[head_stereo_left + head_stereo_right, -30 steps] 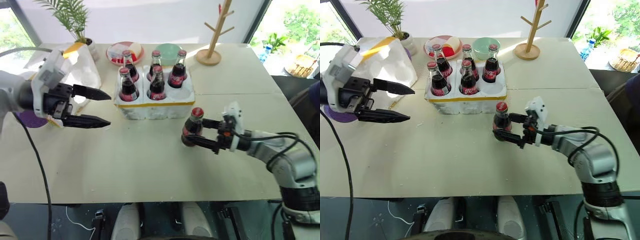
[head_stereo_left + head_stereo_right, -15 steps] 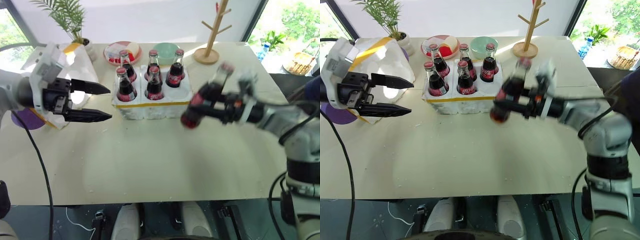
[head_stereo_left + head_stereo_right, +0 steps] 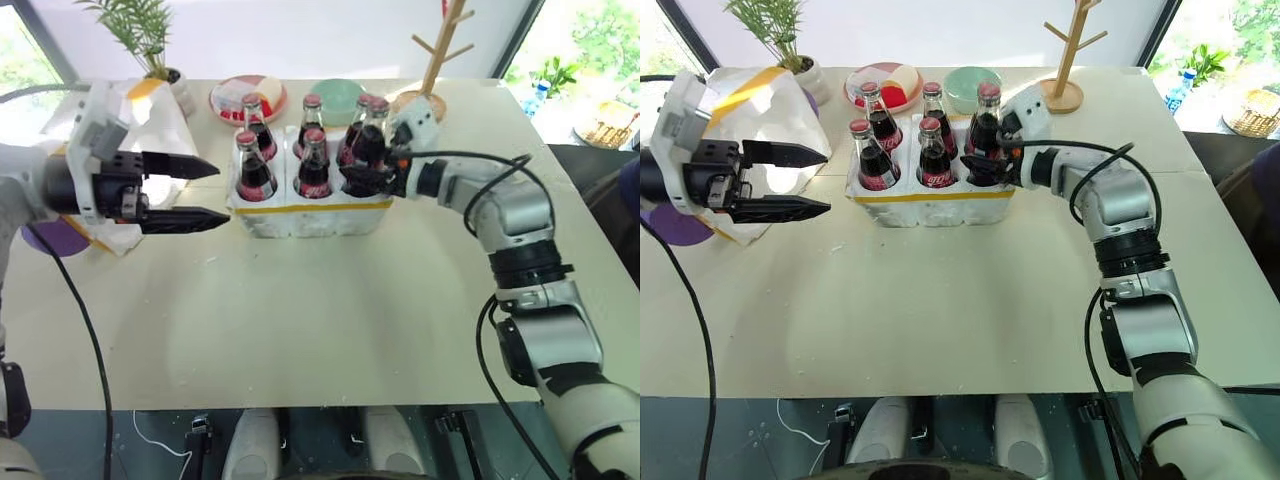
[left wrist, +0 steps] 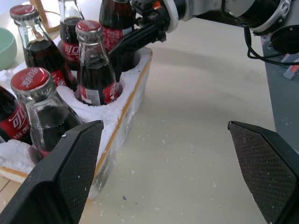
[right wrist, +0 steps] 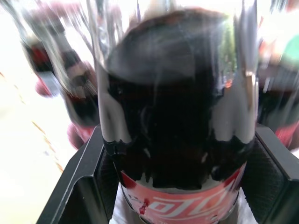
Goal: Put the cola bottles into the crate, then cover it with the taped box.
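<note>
The right gripper (image 3: 352, 178) has its jaws clenched on a cola bottle (image 3: 368, 148), holding it upright over the near right well of the crate (image 3: 310, 215), which sits in the upper middle of the frame on the tabletop (image 3: 330, 310). Five more cola bottles (image 3: 254, 170) stand in the other wells. At the left of the frame the left gripper (image 3: 195, 192) hangs with its jaws spread wide and grasping nothing, pointing toward the crate, and just behind it in the upper left rests the taped box (image 3: 750, 105), beside a potted plant (image 3: 140, 30).
</note>
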Robot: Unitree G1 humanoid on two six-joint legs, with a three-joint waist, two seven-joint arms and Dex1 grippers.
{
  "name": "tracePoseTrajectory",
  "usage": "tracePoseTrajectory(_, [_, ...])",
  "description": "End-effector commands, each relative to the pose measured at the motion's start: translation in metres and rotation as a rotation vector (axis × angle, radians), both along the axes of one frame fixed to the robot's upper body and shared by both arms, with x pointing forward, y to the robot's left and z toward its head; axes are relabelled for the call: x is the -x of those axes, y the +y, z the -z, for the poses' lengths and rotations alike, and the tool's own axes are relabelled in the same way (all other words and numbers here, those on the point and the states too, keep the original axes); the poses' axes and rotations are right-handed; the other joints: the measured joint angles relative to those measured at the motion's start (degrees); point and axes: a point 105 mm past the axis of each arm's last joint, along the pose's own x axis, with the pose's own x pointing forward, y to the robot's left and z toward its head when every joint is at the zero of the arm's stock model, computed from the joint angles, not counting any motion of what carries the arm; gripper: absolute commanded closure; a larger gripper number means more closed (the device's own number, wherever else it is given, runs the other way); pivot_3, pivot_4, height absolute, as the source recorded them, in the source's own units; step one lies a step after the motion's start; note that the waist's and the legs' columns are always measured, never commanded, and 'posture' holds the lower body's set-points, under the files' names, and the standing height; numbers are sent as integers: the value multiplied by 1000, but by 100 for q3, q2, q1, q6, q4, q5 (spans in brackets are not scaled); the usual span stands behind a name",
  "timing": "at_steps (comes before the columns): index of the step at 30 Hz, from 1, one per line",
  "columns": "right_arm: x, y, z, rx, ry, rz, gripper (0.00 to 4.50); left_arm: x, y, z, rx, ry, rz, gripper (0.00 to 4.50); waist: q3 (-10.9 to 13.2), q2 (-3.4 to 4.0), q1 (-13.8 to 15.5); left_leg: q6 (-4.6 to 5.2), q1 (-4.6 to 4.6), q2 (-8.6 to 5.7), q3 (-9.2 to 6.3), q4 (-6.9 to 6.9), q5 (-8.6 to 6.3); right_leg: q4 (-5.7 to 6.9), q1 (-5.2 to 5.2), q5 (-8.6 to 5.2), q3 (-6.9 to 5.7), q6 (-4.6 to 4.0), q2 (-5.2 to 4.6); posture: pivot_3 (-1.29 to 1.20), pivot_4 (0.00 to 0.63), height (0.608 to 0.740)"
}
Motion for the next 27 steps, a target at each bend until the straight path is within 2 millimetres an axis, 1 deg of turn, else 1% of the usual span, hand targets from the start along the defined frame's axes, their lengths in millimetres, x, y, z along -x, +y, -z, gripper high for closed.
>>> tracePoseTrajectory(1, [-1,5,-10,10,-94,-10,1729,7,2,-16,8,-72,-5,0,0,0,-8,0,0,0,1,-1,0,-1,-1,0,0,0,0,0,150,740])
tracePoseTrajectory(2, [-4,4,-4,5,-74,8,1729,7,2,-16,9,-72,-7,0,0,0,-21,0,0,0,1,-1,0,-5,-1,0,0,0,0,0,150,740])
tracePoseTrajectory(4, [-7,2,1,3,-59,29,700,8,1,-15,10,-70,-8,0,-1,-1,-32,0,11,1,5,-1,0,-3,6,0,2,0,0,0,150,740])
tracePoseTrajectory(6, [-5,0,-2,-1,-70,27,20,8,1,-14,9,-68,-10,0,-1,-1,-27,1,22,2,5,0,-1,4,16,0,2,-1,0,0,150,740])
tracePoseTrajectory(7, [-3,-2,-6,-13,-75,21,20,8,1,-13,9,-66,-11,0,-1,-1,-26,3,25,2,3,1,-2,11,18,1,2,-1,0,0,150,740])
tracePoseTrajectory(9, [7,-10,-23,-52,-85,-11,20,8,3,-11,10,-60,-21,0,-1,-1,6,5,25,2,2,2,-3,18,17,1,2,-2,0,0,150,740])
tracePoseTrajectory(11, [22,-21,-40,-75,-94,-51,20,7,7,-10,14,-56,-37,0,0,0,37,5,23,1,-1,2,-2,20,16,1,1,-3,-1,0,150,740])
tracePoseTrajectory(13, [39,-42,-59,-81,-108,-68,20,7,15,-10,16,-58,-76,0,0,0,38,5,20,1,-1,3,-2,17,15,1,0,-2,-3,0,150,740])
tracePoseTrajectory(14, [49,-57,-67,-63,-120,-64,20,8,21,-10,18,-61,-108,0,0,0,36,5,19,1,1,2,-2,12,13,1,0,-2,-5,0,150,740])
tracePoseTrajectory(15, [56,-66,-72,-48,-127,-62,20,8,25,-11,20,-63,-129,0,0,0,32,6,19,1,2,2,-3,12,13,1,1,-2,-6,0,150,740])
tracePoseTrajectory(16, [63,-79,-74,-22,-128,-53,20,10,31,-11,22,-64,-156,0,0,0,24,27,20,2,2,0,-15,3,15,1,0,-2,-5,0,150,740])
tracePoseTrajectory(18, [78,-97,-72,17,-102,-55,20,14,41,-10,19,-68,-213,0,-2,-3,14,31,23,3,4,-2,-17,1,17,1,0,-2,-4,0,150,740])
tracePoseTrajectory(20, [96,-110,-66,43,-63,-89,20,16,54,-10,12,-92,-301,0,-2,-3,-4,35,26,4,7,-2,-20,0,18,1,0,-3,-2,0,150,740])
tracePoseTrajectory(22, [112,-116,-60,55,-28,-123,20,16,74,-9,-2,-108,-438,0,-2,-2,-19,35,36,6,9,-3,-20,3,26,0,1,-3,-2,0,150,740])
tracePoseTrajectory(24, [121,-119,-58,59,-9,-140,20,19,89,-4,-31,-103,-527,0,-2,0,-29,33,43,8,12,-3,-19,7,25,1,8,-4,-2,0,150,740])
tracePoseTrajectory(25, [123,-119,-57,60,-3,-144,20,20,93,-2,-46,-99,-546,0,-2,0,-35,33,52,8,12,-3,-19,14,27,1,15,-4,-2,0,150,740])
tracePoseTrajectory(27, [134,-119,-58,71,11,-187,20,35,131,14,-165,-44,-653,0,-2,0,-45,33,59,9,15,-3,-19,14,29,1,20,-4,-2,0,150,740])
